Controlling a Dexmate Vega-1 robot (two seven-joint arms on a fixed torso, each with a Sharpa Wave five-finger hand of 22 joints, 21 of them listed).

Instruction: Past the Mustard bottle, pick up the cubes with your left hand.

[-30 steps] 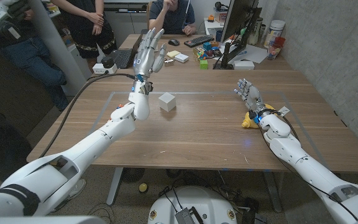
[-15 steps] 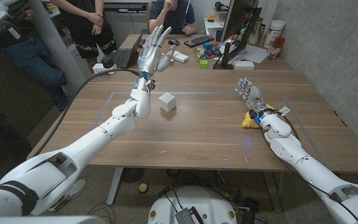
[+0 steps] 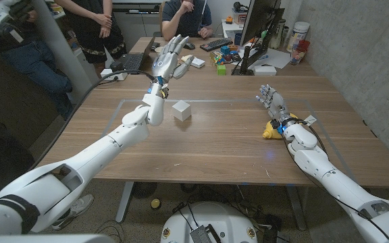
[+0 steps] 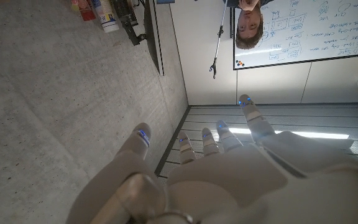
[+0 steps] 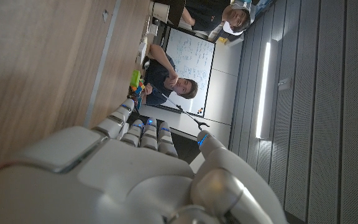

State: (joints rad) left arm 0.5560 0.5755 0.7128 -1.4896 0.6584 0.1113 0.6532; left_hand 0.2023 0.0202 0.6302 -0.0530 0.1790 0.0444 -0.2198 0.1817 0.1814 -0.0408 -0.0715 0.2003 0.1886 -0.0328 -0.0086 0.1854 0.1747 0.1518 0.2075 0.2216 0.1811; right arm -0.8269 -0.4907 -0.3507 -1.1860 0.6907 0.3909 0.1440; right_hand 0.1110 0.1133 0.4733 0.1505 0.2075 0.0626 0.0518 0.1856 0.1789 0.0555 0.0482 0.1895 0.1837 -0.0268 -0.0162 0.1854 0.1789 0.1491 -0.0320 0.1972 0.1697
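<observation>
A: Looking for the cube? White cube (image 3: 182, 110) sits on the bench (image 3: 201, 152), just right of the left forearm.
B: Yep. Left hand (image 3: 168, 59) raised above it, fingers spread, empty. Right hand (image 3: 271, 102) spread too, beside a yellow thing (image 3: 270, 130).

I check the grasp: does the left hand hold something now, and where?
Nothing: the left hand is raised, fingers spread, above the small white cube.

No word, brand or number can be made out. The whiteboard (image 4: 303, 31) on the wall carries handwritten boxes and lines of marker writing — all too small and, in the left wrist view, upside down. It appears again in the right wrist view (image 5: 191, 81) with the same blue scribbles — illegible there too.
</observation>
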